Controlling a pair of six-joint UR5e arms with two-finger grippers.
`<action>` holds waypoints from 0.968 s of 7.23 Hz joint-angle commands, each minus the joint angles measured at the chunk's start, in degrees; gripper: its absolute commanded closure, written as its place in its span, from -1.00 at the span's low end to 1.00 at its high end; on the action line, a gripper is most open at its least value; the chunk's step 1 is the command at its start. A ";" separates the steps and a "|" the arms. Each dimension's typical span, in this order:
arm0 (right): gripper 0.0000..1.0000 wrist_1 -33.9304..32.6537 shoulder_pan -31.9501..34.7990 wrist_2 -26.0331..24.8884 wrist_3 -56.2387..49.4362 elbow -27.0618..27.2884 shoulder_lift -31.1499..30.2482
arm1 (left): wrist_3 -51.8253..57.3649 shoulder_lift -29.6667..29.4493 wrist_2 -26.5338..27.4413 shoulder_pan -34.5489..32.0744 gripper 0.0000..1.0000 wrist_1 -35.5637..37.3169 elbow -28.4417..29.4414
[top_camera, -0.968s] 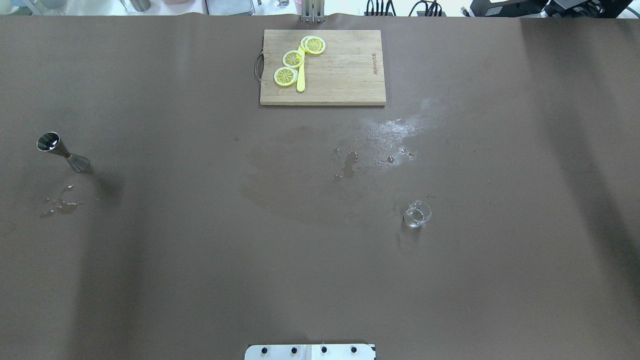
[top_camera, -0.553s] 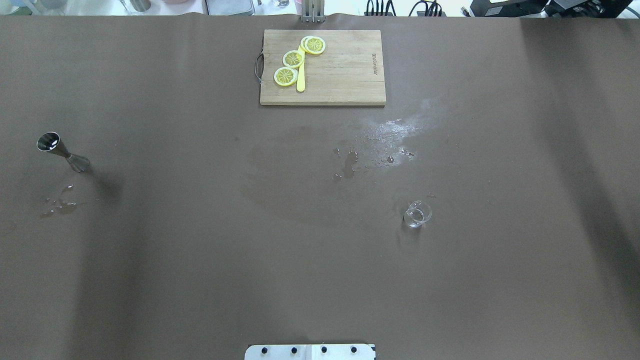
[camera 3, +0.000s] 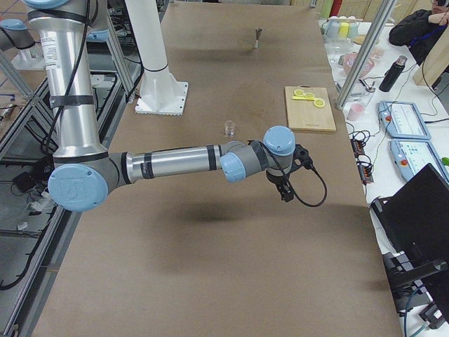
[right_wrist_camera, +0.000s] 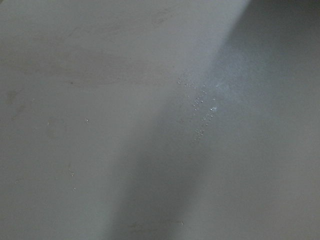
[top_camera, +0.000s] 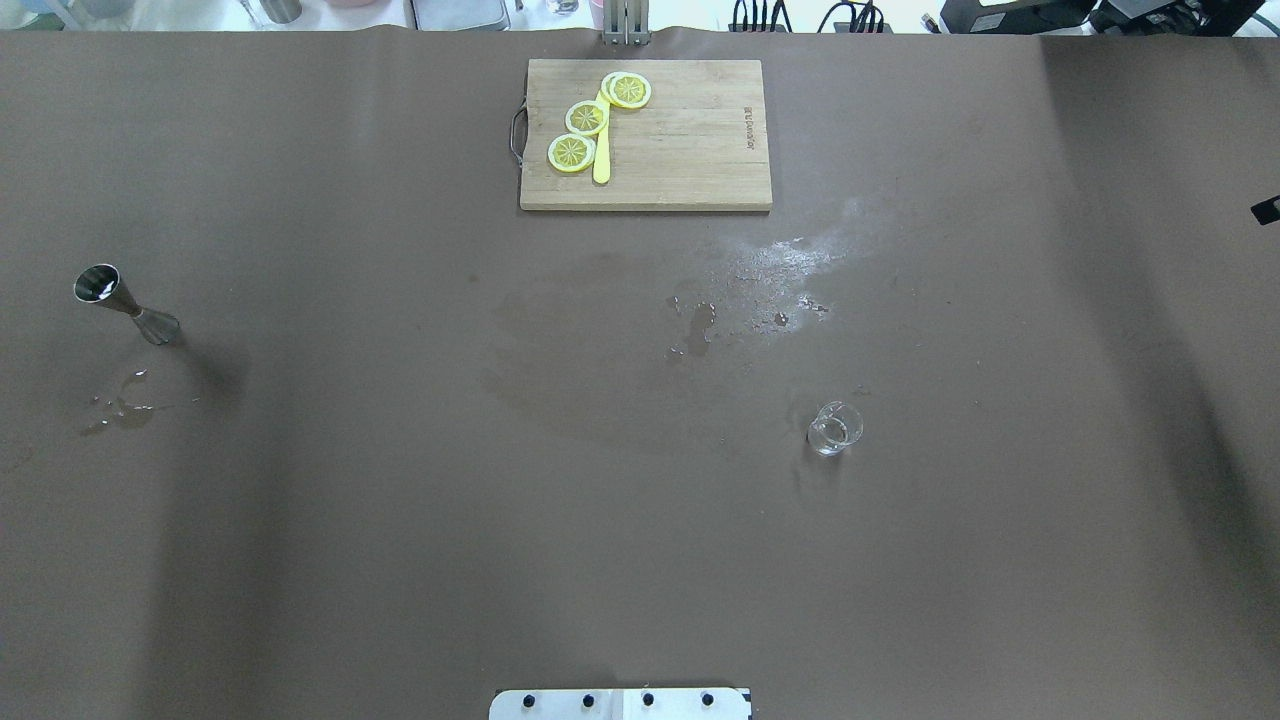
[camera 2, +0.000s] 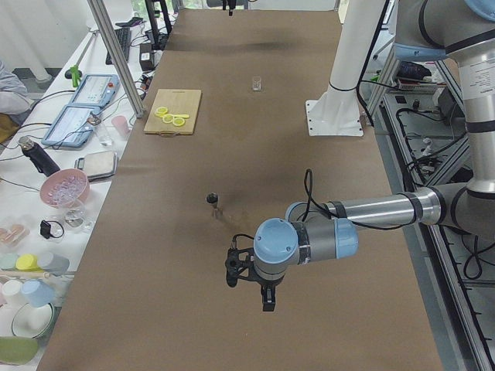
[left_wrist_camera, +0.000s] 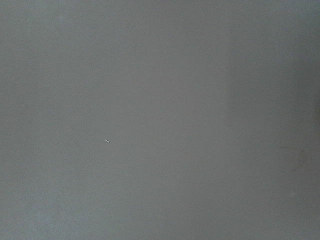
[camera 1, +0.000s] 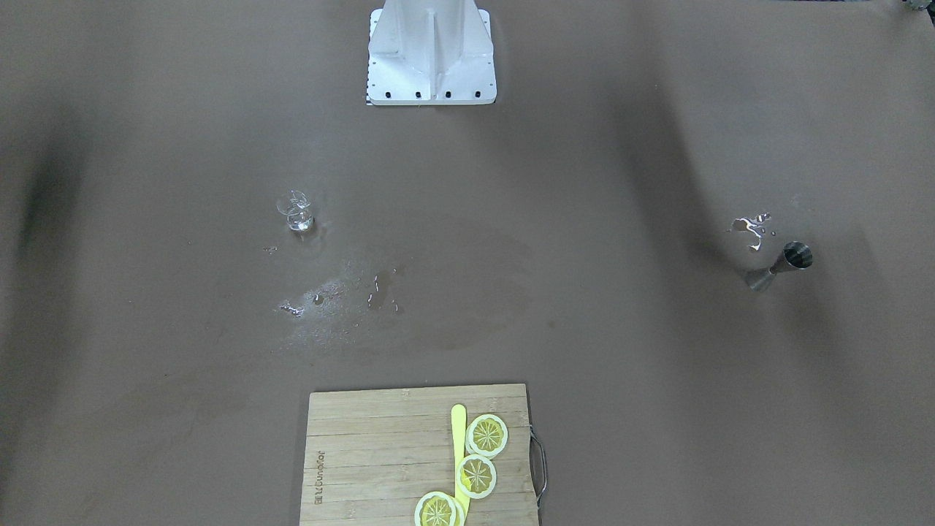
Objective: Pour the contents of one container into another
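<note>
Overhead: jigger (top_camera: 125, 305) stands at far left of frame, mid-height, with a small puddle (top_camera: 120, 408) just below it. The clear glass (top_camera: 834, 428) stands upright right of centre, well apart from the jigger, with a wet patch (top_camera: 775, 265) above it and the board (top_camera: 700, 150) with lemon slices (top_camera: 586, 118) at top centre. Left gripper (camera 2: 249, 284) shows only in the left side view, low centre, above the table (top_camera: 400, 550); right gripper (camera 3: 295, 179) shows in the right side view, right of centre, also above the table; for both claws, cannot tell whether open or closed.
</note>
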 commanded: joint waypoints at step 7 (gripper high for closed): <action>-1.00 23.57 -6.28 6.16 -0.57 -0.23 1.02 | 0.10 -3.21 -2.19 6.93 -0.97 -9.29 0.30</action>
